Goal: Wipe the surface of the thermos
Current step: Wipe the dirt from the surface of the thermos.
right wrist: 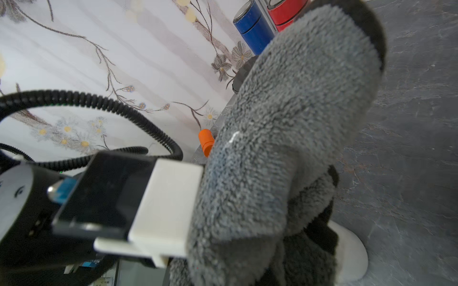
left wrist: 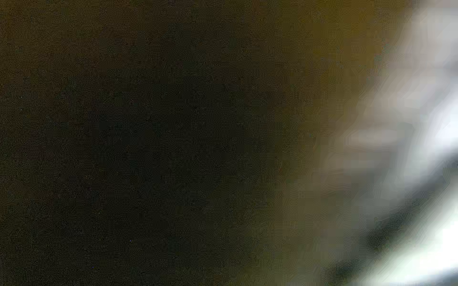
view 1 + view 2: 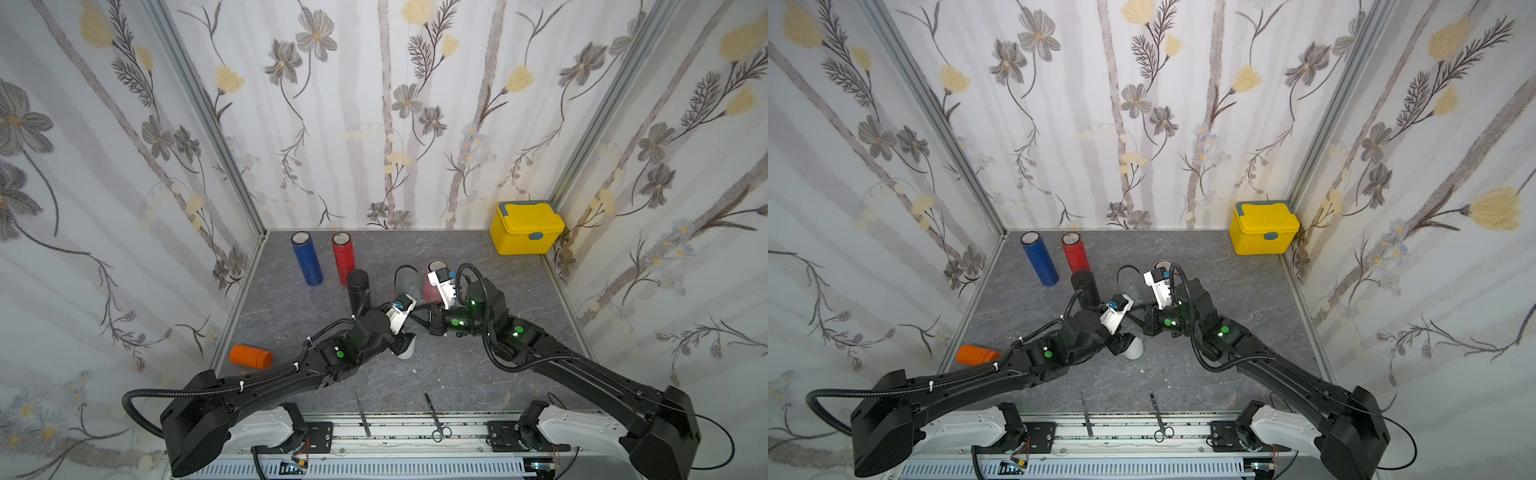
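Blue flask and red flask stood upright side by side at the back left, black flask set just before the red one, orange canister laid on its side by the left wall, yellow lidded box placed in the back right corner, tweezers and scissors laid at the front edge.

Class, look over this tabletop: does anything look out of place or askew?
The orange cylindrical container lies on its side by the floral-papered wall, while the blue cylindrical thermos and red cylindrical thermos stand upright.
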Action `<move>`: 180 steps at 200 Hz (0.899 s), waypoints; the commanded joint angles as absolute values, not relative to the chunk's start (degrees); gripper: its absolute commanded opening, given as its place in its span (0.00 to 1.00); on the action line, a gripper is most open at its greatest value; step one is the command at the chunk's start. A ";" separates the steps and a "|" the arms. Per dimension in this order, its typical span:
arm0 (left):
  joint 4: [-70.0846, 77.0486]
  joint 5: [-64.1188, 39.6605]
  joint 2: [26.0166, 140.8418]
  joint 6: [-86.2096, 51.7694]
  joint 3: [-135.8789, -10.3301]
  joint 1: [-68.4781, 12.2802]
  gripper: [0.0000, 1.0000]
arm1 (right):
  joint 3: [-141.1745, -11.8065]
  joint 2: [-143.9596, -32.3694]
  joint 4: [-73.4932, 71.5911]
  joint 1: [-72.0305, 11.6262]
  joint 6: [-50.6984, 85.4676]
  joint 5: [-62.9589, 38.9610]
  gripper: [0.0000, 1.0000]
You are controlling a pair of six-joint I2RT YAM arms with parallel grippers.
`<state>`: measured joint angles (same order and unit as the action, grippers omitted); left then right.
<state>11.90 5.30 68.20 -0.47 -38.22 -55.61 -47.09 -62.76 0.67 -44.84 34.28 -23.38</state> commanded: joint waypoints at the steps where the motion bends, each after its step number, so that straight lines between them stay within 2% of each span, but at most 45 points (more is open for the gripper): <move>1: 12.57 5.80 68.25 -0.99 -39.04 -55.20 0.00 | -45.66 -59.05 15.91 -44.92 31.77 -21.60 0.00; 25: 12.78 3.82 67.94 -0.29 -38.79 -55.35 0.00 | -49.31 -60.25 13.50 -44.50 30.89 -20.59 0.00; 67: 12.90 2.56 68.35 0.07 -38.39 -55.95 0.00 | -59.01 -73.05 1.69 -43.95 30.57 -24.47 0.00; 92: 13.56 3.89 68.23 -0.41 -37.94 -56.10 0.00 | -60.42 -78.49 1.04 -44.66 31.38 -26.48 0.00; 180: 14.44 7.21 71.81 -2.69 -39.41 -54.58 0.00 | -39.41 -53.81 17.65 -46.62 31.57 -17.67 0.00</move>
<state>14.70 4.01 70.89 0.60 -38.76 -55.40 -42.57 -58.24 -0.58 -46.33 30.85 -16.95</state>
